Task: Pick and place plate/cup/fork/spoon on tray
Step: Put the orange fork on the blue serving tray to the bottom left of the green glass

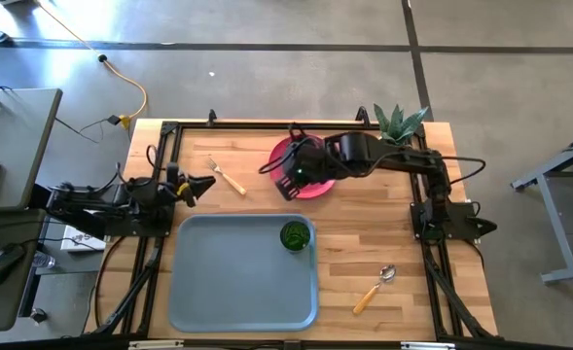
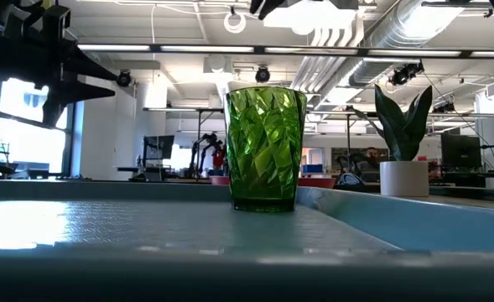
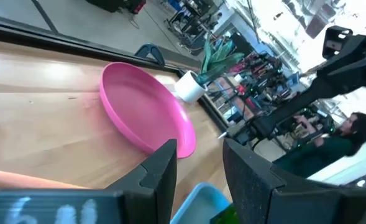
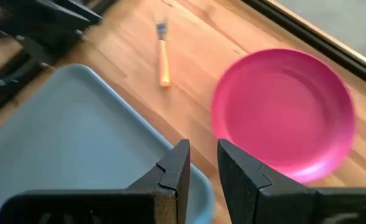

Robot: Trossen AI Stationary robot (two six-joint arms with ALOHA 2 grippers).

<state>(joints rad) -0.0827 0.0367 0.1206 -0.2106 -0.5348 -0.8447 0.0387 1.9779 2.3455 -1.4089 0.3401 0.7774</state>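
Left end effector (image 1: 206,182), left of centre in the high view, parted, empty, off the tray's upper-left corner. Fork (image 1: 231,175) just right of it, on the bench (image 1: 364,233). Tray (image 1: 237,282) lower centre; cup (image 1: 295,235) upright in its upper-right corner. Plate (image 1: 310,185) upper centre, on the bench. Right end effector (image 1: 291,173) above the plate's left rim, part-open, holding nothing. Spoon (image 1: 376,288) lower right, on the bench.

Step judged: plate pick. Straddle the rim, clamp firmly, lift level, set down clear of the cup.
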